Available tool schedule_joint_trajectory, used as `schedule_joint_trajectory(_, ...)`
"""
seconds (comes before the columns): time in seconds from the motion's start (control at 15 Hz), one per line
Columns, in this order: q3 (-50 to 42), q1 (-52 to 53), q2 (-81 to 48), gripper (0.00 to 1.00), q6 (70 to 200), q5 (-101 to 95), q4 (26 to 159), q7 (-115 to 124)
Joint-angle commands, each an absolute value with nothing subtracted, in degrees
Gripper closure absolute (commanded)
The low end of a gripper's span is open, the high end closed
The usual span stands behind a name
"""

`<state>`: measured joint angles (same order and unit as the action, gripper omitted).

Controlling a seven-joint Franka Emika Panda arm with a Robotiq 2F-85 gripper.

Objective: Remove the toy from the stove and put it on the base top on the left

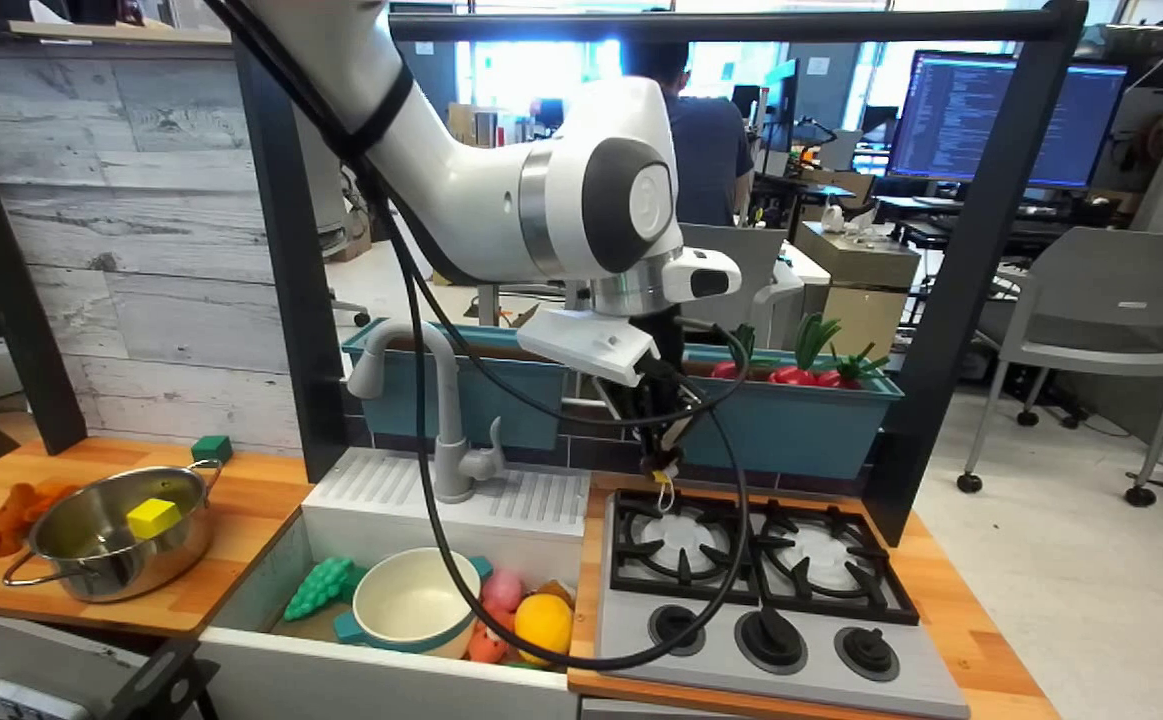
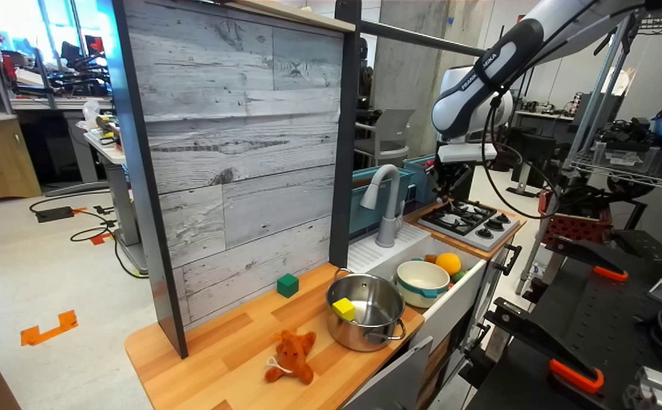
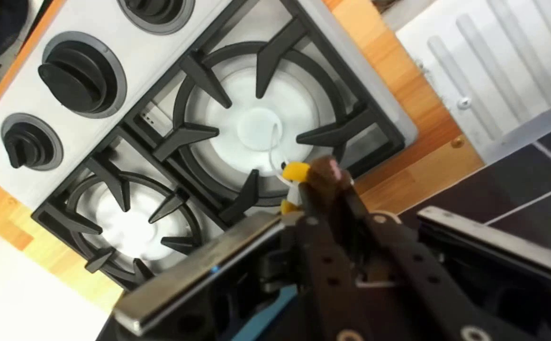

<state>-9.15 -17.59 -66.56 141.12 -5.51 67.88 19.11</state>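
Claw (image 1: 659, 460) pinches the brown toy (image 3: 323, 176) above the stove's (image 1: 821, 650) rear

The toy's white loop (image 3: 271, 151) hangs over 1 burner (image 3: 258, 128); well apart from the stove, the wooden desk (image 2: 234, 347) bears a steel pot (image 2: 366, 326).

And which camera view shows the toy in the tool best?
The wrist view: there the toy shows brown and yellow close up, though blurred and partly hidden by the tool. In both exterior views it looks tiny at the tool's tips, details unclear.
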Motion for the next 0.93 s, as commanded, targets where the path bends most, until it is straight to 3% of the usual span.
schedule_joint_trajectory(0.0, -5.35, -19.27, -56.71, 0.97, 144.32, -6.77, 81.88, 7.57)
schedule_joint_trajectory(0.53, -4.57, -16.83, -40.0, 0.97, 142.55, -6.7, 103.43, -15.29)
schedule_joint_trajectory(0.87, -1.91, -10.86, -37.01, 0.97, 135.43, -8.9, 104.71, -20.28)
